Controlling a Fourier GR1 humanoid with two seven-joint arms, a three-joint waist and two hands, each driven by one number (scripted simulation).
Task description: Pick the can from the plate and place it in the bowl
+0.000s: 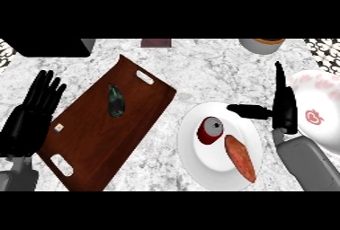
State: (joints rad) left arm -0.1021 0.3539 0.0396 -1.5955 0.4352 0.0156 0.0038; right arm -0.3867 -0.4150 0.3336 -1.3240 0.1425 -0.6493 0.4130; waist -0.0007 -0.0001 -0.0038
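Observation:
A red can (212, 130) with a grey top stands upright on the white plate (199, 157), beside an orange carrot-like piece (241, 157). The white bowl (322, 96) with red markings stands at the right edge. My right hand (285, 105) hovers between plate and bowl, fingers straight and pointing away, thumb stretched left toward the can without touching it. My left hand (33, 114) rests open at the left edge, fingers up.
A brown wooden tray (86, 134) with two handle slots lies tilted left of the plate, holding a dark green object (117, 101). A grey cup (262, 45) stands at the back right. A black block (50, 47) sits at the back left.

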